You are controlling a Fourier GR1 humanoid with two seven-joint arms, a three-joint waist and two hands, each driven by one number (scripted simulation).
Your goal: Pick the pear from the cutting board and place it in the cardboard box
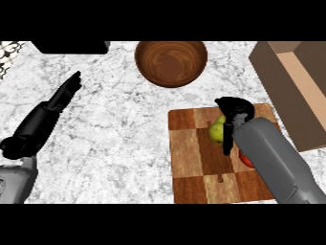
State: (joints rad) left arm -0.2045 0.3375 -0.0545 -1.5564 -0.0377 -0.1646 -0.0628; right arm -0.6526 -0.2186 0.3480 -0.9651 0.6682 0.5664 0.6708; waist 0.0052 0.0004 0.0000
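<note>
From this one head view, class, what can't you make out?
- Pear: partly hidden by the right hand; whether it is held cannot be told.
- Red thing on the board: largely under the right forearm.
- Box: cut off by the right edge.
- Dark object: cut off at the top.

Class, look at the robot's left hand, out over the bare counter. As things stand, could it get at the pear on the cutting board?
Probably not easily. The left hand lies open far left of the cutting board, and the right hand is already at the pear.
</note>
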